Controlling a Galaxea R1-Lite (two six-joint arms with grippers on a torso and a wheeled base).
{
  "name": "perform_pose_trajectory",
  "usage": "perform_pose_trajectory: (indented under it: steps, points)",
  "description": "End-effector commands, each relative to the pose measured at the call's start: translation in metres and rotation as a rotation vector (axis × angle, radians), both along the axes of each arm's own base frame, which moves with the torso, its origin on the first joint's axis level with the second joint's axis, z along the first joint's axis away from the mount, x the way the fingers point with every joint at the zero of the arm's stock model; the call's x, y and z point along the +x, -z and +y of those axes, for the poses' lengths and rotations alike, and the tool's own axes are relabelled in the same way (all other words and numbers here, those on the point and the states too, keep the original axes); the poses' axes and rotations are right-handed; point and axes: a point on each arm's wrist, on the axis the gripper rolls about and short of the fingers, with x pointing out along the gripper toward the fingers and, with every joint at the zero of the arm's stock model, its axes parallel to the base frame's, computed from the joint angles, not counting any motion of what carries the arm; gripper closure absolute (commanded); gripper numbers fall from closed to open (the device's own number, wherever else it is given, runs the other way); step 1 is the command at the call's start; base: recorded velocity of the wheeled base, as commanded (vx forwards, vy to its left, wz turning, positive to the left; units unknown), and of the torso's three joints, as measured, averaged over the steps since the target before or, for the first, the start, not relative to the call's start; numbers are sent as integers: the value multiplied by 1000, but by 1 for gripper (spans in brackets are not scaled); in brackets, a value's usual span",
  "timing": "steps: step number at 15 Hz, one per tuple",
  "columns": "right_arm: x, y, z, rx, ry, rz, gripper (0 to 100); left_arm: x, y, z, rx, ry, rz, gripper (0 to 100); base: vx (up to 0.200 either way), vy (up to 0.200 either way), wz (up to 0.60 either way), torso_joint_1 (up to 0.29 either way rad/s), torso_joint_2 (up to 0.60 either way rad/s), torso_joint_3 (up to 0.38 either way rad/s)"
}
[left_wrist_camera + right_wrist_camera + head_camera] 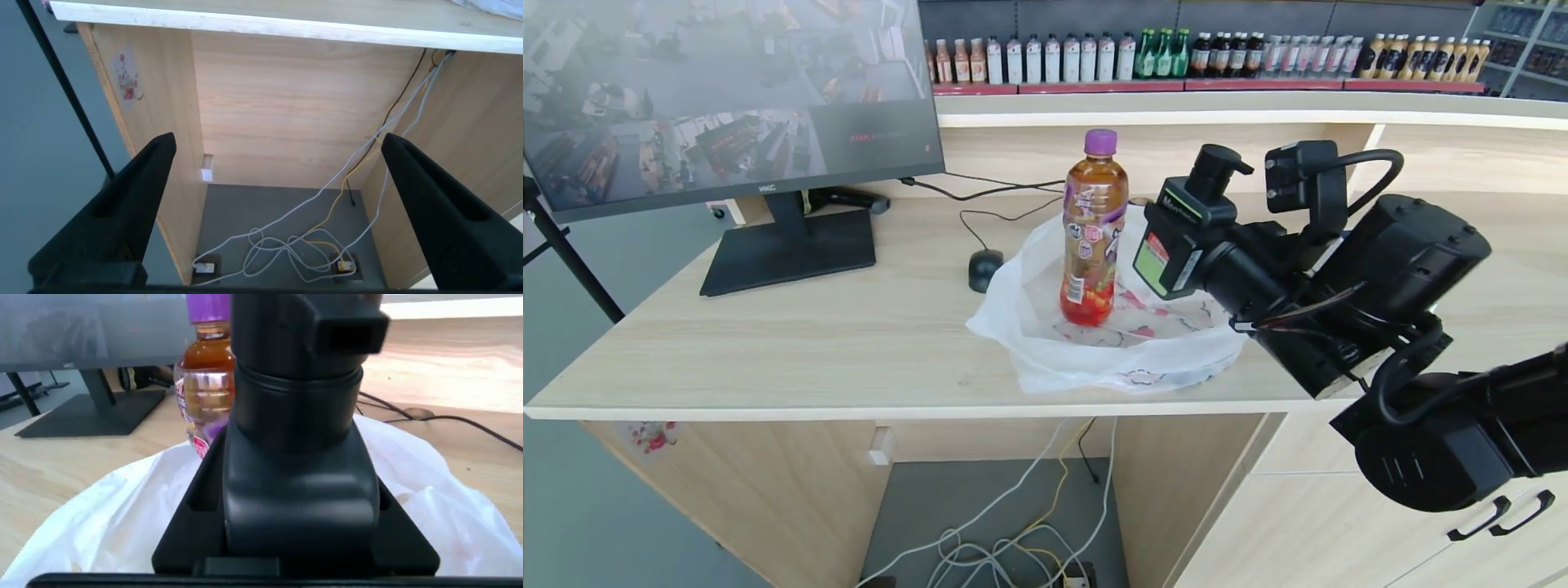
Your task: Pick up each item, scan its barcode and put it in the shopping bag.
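Note:
An orange drink bottle (1094, 229) with a purple cap stands upright inside the opened white shopping bag (1045, 347) on the wooden counter. My right gripper (1227, 273) hovers just to the bottle's right, shut on a black pump bottle (1183, 237) whose spout points away from the drink bottle. In the right wrist view the pump bottle hides part of the drink bottle (204, 400), with the bag (98, 523) spread below. My left gripper (278, 147) hangs open and holds nothing, raised in front of the counter, facing the leg space under it.
A monitor (727, 90) on a stand occupies the counter's left back, with a black mouse (984, 268) and its cable beside the bag. Shelves of bottles (1217, 53) run behind. Loose cables (1013, 539) lie on the floor under the counter (768, 404).

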Motion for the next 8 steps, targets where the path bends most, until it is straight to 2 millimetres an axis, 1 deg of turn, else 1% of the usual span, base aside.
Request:
perform_pose_trajectory:
  steps: [1,2,5,8]
  points:
    - [14,12,15,-2,-9,20,100,0,0,0,0,0,0,0,0,0,0,0,0,0]
    - [20,19,18,-9,-4,32,100,0,0,0,0,0,0,0,0,0,0,0,0,0]
    - [24,28,21,-18,-2,51,100,0,0,0,0,0,0,0,0,0,0,0,0,0]
    - [28,30,16,-23,15,57,100,0,0,0,0,-2,0,0,0,0,0,0,0,0]
